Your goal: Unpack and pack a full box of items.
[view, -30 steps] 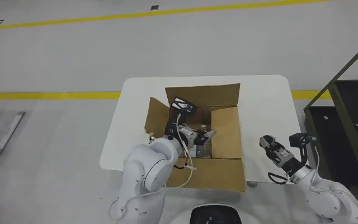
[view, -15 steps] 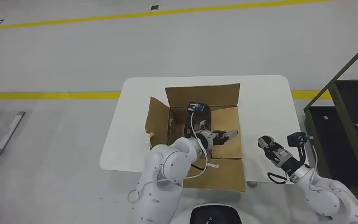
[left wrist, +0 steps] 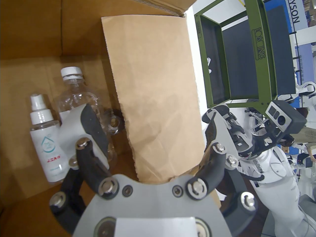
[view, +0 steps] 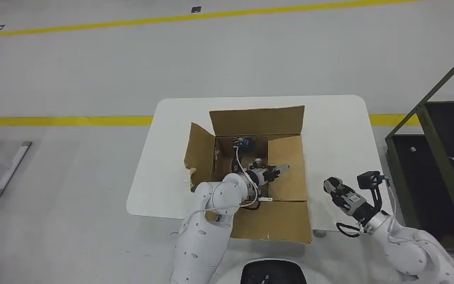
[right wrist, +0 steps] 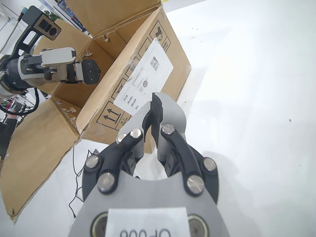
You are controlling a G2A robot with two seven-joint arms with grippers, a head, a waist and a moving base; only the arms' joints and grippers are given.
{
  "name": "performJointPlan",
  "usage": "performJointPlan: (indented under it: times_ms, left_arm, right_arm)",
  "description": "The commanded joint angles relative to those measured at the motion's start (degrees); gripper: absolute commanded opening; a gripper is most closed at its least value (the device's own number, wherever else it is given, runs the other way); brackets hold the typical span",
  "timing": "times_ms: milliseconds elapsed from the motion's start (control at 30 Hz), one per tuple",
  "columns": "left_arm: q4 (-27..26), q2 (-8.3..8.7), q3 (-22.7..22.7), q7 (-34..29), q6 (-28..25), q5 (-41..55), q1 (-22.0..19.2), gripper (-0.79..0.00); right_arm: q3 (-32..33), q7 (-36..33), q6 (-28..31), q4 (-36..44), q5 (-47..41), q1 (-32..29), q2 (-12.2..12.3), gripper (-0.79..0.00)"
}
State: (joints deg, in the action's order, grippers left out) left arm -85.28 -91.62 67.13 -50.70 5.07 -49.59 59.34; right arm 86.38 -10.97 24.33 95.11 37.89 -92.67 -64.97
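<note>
Two fingers of the left gripper (left wrist: 154, 117) stand wide apart with a brown panel (left wrist: 148, 75) running up between them. Neither pad looks pressed on it, so the gripper has hold of nothing yet. Whether the panel is a flap of the box (view: 255, 121) or a flat paper bag leaning on its wall, I cannot tell; its one edge is saw-toothed and its face is creased like paper. Straddling it this way looks like the set-up for a pinch across its thin faces, the only grip a flat sheet allows.

Just past the finger that hangs inside the box lies a clear bottle (left wrist: 74, 92) on its side, its white cap pointing away from the gripper. A white spray bottle (left wrist: 47, 144) lies touching it on the side farther from the panel. Both rest on the box floor, so the unpacking is not finished. The inner finger sits close above the clear bottle, and closing should draw it away from the bottle rather than onto it.

The right gripper (right wrist: 153, 114) has its fingers closed together on nothing. It hangs over the table (view: 333, 128), beside the box's labelled outer wall and apart from it. It is on the move, probably to the side of the box.
</note>
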Motion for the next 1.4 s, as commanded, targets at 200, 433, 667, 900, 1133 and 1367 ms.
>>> performJointPlan:
  times_ms: [200, 433, 667, 900, 1133, 1367]
  left_arm:
    - [2.70, 0.23, -0.20, 0.39, 0.24, 3.36, -0.30, 0.000]
    - [3.99, 0.53, -0.54, -1.37, 0.61, 5.70, -0.90, 0.000]
    - [4.45, 0.69, -0.56, -3.09, 0.26, 10.97, -1.43, 0.000]
    - [3.36, 0.80, 0.06, -1.85, -0.26, 17.98, -0.72, 0.000]
    - [2.22, 1.13, 0.26, -2.08, -2.42, 23.38, -0.70, 0.000]
    - [-1.98, 1.56, -0.20, -1.30, -3.57, 25.30, -0.64, 0.000]
  right_arm:
    - [-4.05, -0.59, -0.95, -1.62, 1.16, 1.78, -0.48, -0.785]
    - [-6.52, 0.35, -1.05, -2.69, 1.88, 2.99, -0.85, -0.785]
    - [-7.78, 0.79, -1.10, -2.80, 2.31, 3.53, -1.04, -0.785]
    - [-7.89, 0.99, -0.98, -2.86, 1.85, 3.54, -1.08, -0.785]
    - [-8.01, 0.97, -1.52, -1.82, 1.48, 3.28, -1.12, -0.785]
    - [-7.92, 1.37, -2.43, -1.22, 1.16, 2.72, -1.17, -0.733]
